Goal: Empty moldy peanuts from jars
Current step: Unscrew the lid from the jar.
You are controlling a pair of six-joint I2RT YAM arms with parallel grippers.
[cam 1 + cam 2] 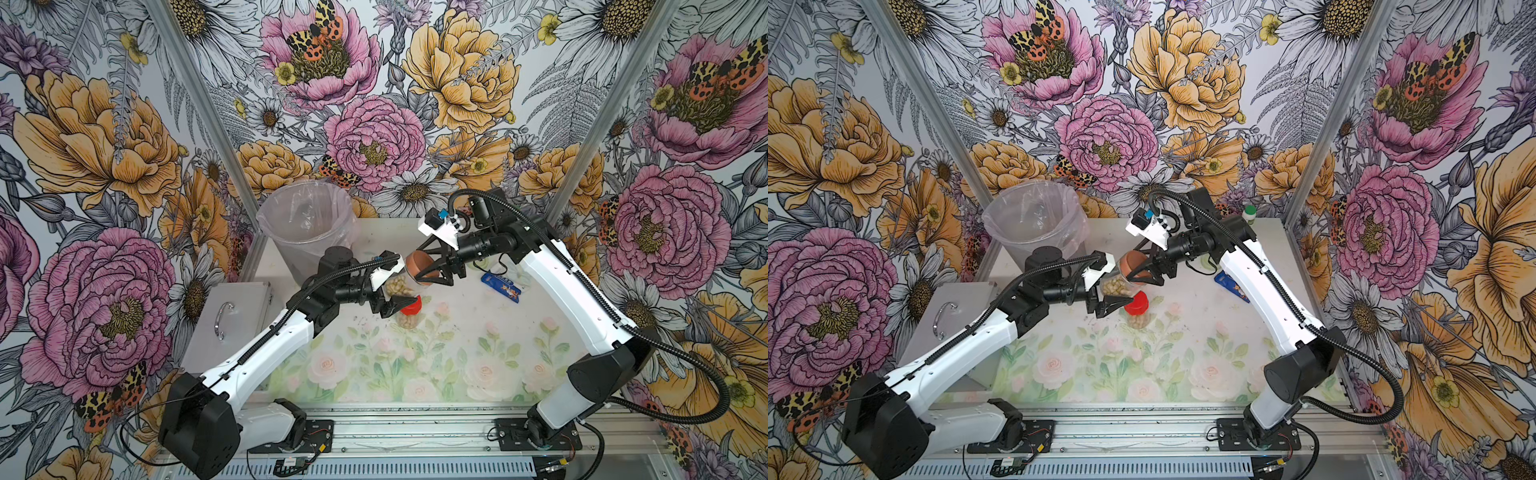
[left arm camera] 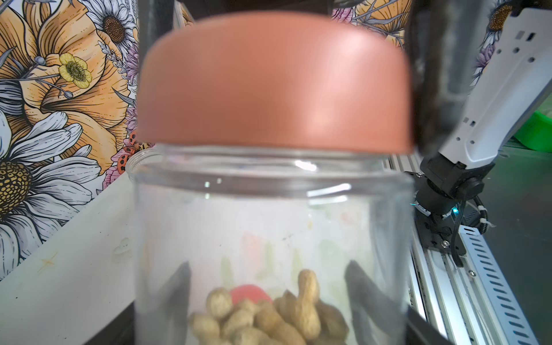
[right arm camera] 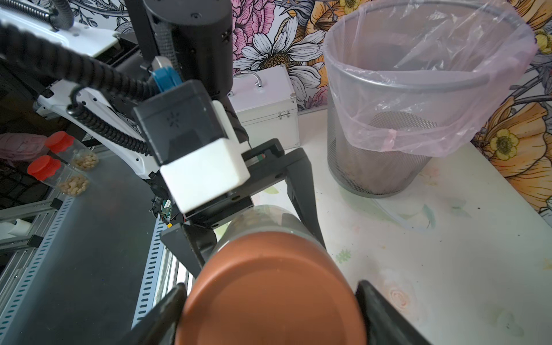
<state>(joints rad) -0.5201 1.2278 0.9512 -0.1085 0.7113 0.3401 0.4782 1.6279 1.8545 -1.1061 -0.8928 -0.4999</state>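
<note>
So your clear cylindrical plastic jar (image 1: 395,286) is held up off the pale flower-printed table (image 1: 457,332), about mid-table. It's tilted, with its round brown screw lid (image 1: 419,262) pointing at your right arm. The lid sits on the jar's mouth. The pale tan peanuts (image 2: 268,316) are piled at the bottom end.

Your left gripper (image 1: 394,291) is clamped round the jar body, and your right gripper (image 3: 271,313) has a finger pressed on each side of the lid. The top views only half show that second grip. The right wrist view makes it obvious, with the lid wedged between both black fingers (image 3: 379,313). The left wrist view gives you the peanuts up close, which the right wrist view mostly hides behind the lid.

Right under the held jar, a second clear jar with a red lid (image 1: 1137,306) stands on the table. Through the left wrist view it's just a red blur behind the peanuts.

Further out there's a wire mesh bin with the pink plastic liner (image 3: 373,170) at the back left. Its mesh only shows from the right wrist. A silver metal case (image 1: 232,316) sits beside the bin and a blue packet (image 1: 500,286) lies under your right arm. A small white bottle with a green cap (image 1: 1250,214) peeks out in only a top view.
</note>
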